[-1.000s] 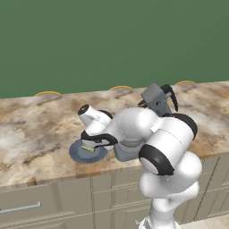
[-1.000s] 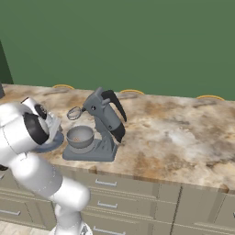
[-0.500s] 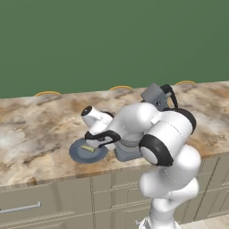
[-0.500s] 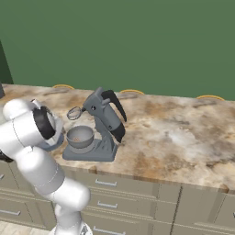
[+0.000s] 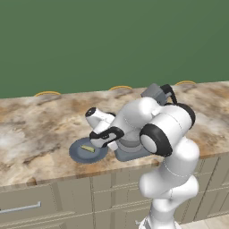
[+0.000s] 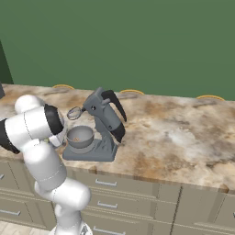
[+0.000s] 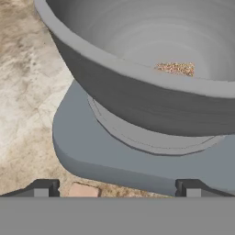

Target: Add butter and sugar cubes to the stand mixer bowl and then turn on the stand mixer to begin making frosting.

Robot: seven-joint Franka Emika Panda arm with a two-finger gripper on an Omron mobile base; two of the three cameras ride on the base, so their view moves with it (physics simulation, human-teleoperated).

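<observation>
- While hanging low at the bottom edge of the hand view, gripper (image 7: pixel 117 189) stands spread wide, dark tips far apart, with nothing clamped between them.
- Just above the bottom edge, close by the left tip, a small reddish-brown block (image 7: pixel 82 189) on the marbled counter (image 7: pixel 27 92); possibly a sugar cube, hard to tell.
- Past that, across the middle of the frame, the flat grey foot of the stand mixer (image 7: pixel 92 151).
- Higher up, the stand mixer bowl (image 7: pixel 137 92) seated on that foot, with a brown grainy patch (image 7: pixel 176 69) already lying inside at upper right.
- In the left base view, shifted since a second ago: wrist swung from over the blue-grey plate (image 5: pixel 77 154) rightward toward the mixer, elbow bulging nearer the camera.
- At left centre of that frame, the butter (image 5: pixel 88 148) lying on the plate, untouched, well outside the bowl.
- In the right base view, crowding in from the left edge beside the bowl; mixer head tilted up, whisk clear of the rim.
- Judged from this: facing the bowl empty-handed, perhaps some sugar already in; butter not yet added, mixer not yet switched on.
</observation>
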